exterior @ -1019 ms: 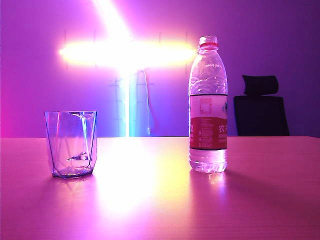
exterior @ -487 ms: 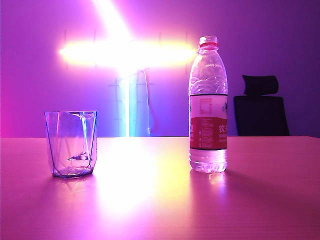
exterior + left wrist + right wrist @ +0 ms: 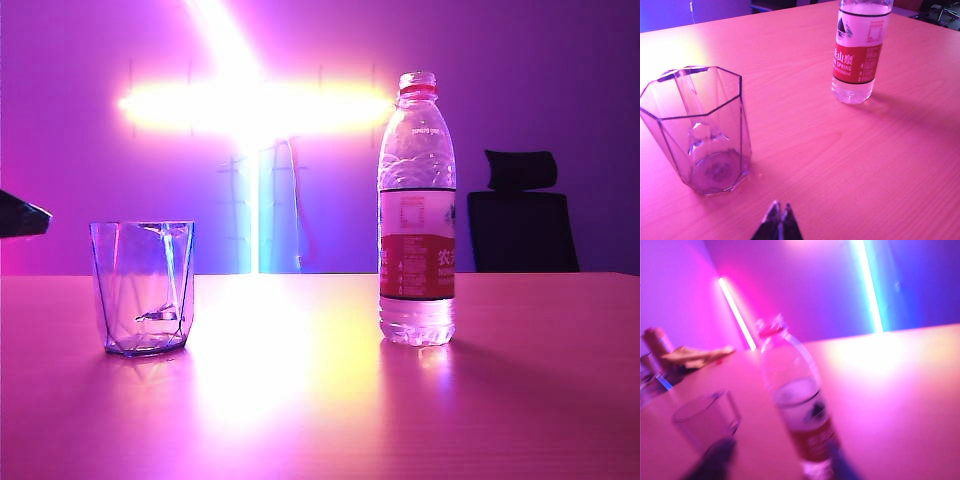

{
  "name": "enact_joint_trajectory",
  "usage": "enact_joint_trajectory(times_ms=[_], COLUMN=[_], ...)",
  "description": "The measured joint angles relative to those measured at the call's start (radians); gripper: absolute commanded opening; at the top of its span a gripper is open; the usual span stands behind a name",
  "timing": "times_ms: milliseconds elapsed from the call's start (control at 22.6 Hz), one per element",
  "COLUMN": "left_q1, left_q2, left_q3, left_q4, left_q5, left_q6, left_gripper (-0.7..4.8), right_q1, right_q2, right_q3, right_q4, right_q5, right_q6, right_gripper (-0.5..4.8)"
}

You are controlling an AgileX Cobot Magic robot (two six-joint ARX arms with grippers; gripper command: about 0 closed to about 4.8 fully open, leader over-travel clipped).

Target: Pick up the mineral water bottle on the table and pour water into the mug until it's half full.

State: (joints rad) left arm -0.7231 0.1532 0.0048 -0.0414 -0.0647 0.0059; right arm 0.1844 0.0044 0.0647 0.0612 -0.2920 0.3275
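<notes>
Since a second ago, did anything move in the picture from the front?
Yes. A dark tip of the left arm has come in at the left edge of the exterior view, above and left of the mug. Nothing was grabbed or let go. The mug and the mineral water bottle stand apart on the table, just where they were. The right pincer does not show there.

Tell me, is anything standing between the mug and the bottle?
No. In the exterior view, only bare table lies between the mug and the bottle; the left wrist view shows the same.
</notes>
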Motion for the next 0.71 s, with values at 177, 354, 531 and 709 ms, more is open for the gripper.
enact_joint_trajectory(times_ms=[177, 354, 531, 709], left_q1=[0.0, 0.0, 0.0, 0.0], left_q2=[0.0, 0.0, 0.0, -0.001], left_q3=[0.0, 0.0, 0.0, 0.0], left_q4=[0.0, 0.0, 0.0, 0.0], left_q5=[0.0, 0.0, 0.0, -0.003], left_q6=[0.0, 0.0, 0.0, 0.0], left_gripper=[-0.02, -0.02, -0.02, -0.02], right_q1=[0.222, 0.381, 0.393, 0.353], right_q2=[0.121, 0.373, 0.803, 1.262], right_q3=[-0.001, -0.001, 0.024, 0.125], right_q4=[-0.011, 0.135, 0.448, 0.866], right_q5=[0.171, 0.354, 0.409, 0.336], right_q6=[-0.096, -0.143, -0.167, -0.169], right_gripper=[4.79, 4.79, 4.79, 4.79])
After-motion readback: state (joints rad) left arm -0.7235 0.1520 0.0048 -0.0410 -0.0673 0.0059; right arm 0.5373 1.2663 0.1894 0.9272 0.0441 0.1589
